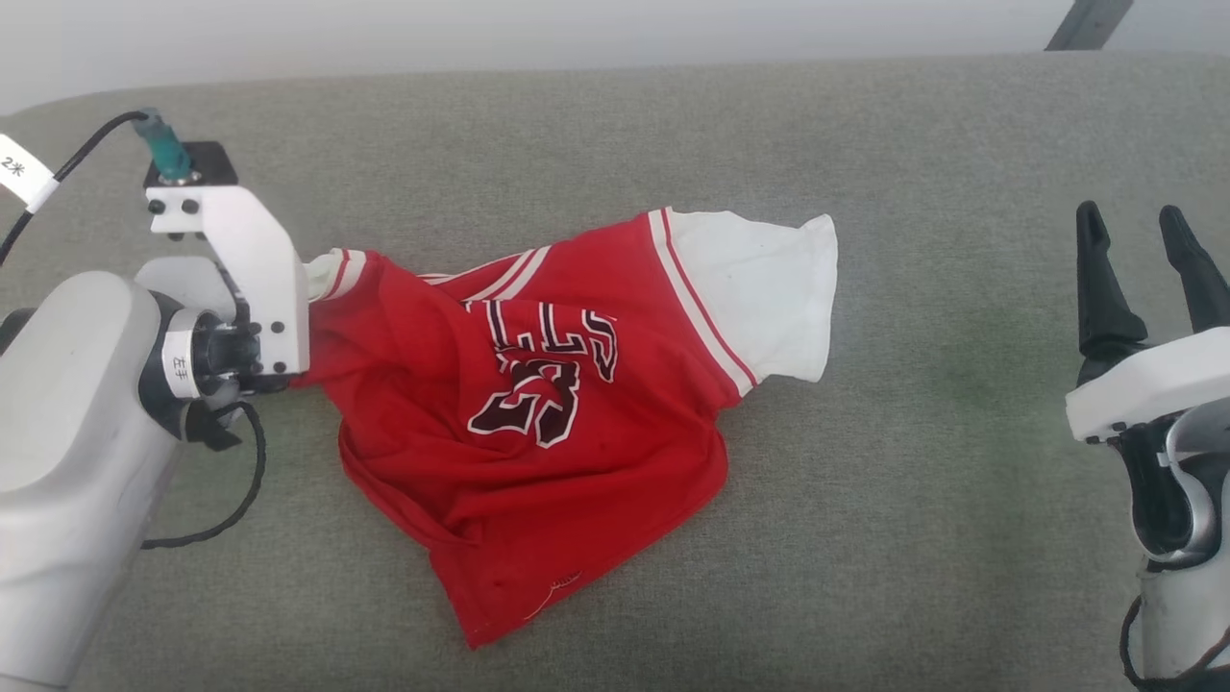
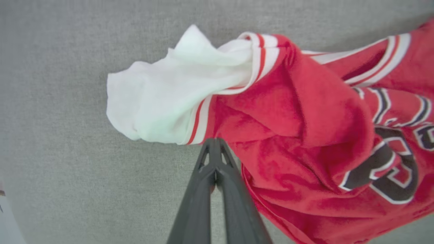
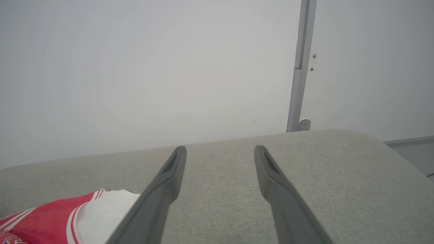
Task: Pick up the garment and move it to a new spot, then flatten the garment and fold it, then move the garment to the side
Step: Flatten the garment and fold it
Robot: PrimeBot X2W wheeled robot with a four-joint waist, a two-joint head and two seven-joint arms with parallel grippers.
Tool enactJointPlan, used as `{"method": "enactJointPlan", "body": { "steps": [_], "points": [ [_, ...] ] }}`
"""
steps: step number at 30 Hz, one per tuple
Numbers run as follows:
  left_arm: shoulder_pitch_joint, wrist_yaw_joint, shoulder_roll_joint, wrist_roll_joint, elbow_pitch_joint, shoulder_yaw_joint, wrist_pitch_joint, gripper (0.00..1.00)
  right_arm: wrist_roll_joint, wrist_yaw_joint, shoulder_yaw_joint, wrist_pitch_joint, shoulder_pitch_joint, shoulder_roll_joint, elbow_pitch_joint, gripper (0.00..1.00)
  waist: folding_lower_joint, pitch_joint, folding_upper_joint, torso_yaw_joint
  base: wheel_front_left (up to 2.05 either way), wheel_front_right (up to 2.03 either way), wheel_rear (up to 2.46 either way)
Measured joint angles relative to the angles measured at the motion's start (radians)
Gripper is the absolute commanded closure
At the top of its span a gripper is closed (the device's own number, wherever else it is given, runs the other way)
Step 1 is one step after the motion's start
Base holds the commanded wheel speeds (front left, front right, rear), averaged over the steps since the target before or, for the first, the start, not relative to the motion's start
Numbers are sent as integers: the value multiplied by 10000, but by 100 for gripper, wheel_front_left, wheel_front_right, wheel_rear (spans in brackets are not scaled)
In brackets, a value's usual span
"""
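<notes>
Since the left gripper (image 2: 213, 144) is pinched shut right at the garment (image 1: 538, 384) sleeve seam, its bite looks thin, so a lift could slip. Garment lies crumpled mid grey pad (image 1: 865, 538). Right gripper (image 1: 1129, 219) is spread wide, empty, well apart.

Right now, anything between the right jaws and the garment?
Nothing visible: only bare grey surface lies between the open right jaws and the nearer white sleeve of the garment.
</notes>
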Motion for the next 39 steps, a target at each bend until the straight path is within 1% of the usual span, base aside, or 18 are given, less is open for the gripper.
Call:
{"method": "enactJointPlan", "body": {
  "steps": [2,4,5,6,7,8,9,11,12,14,16,22,24,25,26,27,33,39],
  "points": [
    [41,-56,6,-46,-353,119,-318,100,6,0,54,71,-3,25,-92,0,0,-21,0,57,0,0,0],
    [34,-324,56,10,-470,33,-552,100,13,0,90,102,-3,35,-128,0,0,-10,0,56,0,0,0],
    [-2,-431,46,27,-481,48,-715,87,15,0,121,111,-3,33,-144,0,0,4,0,49,0,0,0],
    [-67,-577,29,29,-472,17,-821,55,27,0,150,113,-3,33,-153,0,0,19,0,36,0,0,0],
    [-137,-836,42,96,-468,-86,-936,15,46,0,186,121,-3,27,-163,0,0,42,0,21,0,0,0],
    [-217,-1030,42,176,-439,-178,-1057,2,59,0,213,155,-4,15,-180,0,0,73,0,3,0,0,0],
    [-313,-1212,31,209,-359,-247,-1137,0,98,0,236,157,-5,6,-190,0,0,110,0,-18,0,0,0],
    [-521,-1858,69,357,-253,-512,-1336,0,121,0,267,169,-16,-31,-203,0,0,192,0,-67,0,0,0],
    [-650,-2013,48,408,-155,-583,-1455,0,134,0,274,169,-30,-46,-215,0,0,240,0,-93,0,0,0],
    [-930,-2514,96,696,59,-800,-1756,0,174,0,291,171,-81,-75,-221,0,0,331,0,-153,0,0,0],
    [-1124,-2903,130,857,370,-1016,-1898,0,222,0,320,169,-151,-73,-238,0,0,423,0,-227,0,0,0],
    [-1341,-3561,232,1170,1394,-1429,-2207,0,324,0,337,157,-169,-81,-215,0,0,662,0,-419,0,0,0],
    [-1355,-3632,174,1172,1687,-1406,-2322,0,332,0,328,150,-171,-92,-207,0,0,722,0,-453,0,0,0],
    [-1383,-3647,144,1162,1808,-1409,-2378,7,339,0,318,142,-175,-100,-205,0,0,744,0,-462,0,0,0],
    [-1431,-3720,119,1162,1898,-1427,-2449,27,362,0,316,140,-180,-107,-198,0,0,762,0,-469,0,0,0],
    [-1500,-3751,73,1158,2013,-1440,-2497,100,376,0,311,136,-187,-115,-198,0,0,778,0,-472,0,0,0],
    [-1706,-4075,-38,932,2408,-1549,-2702,100,374,0,255,94,-221,-125,-176,0,0,781,0,-434,0,0,0],
    [-1763,-4278,73,556,1931,-1841,-2483,100,309,0,117,98,-204,-127,-163,0,0,621,0,-283,0,0,0]
  ]
}}
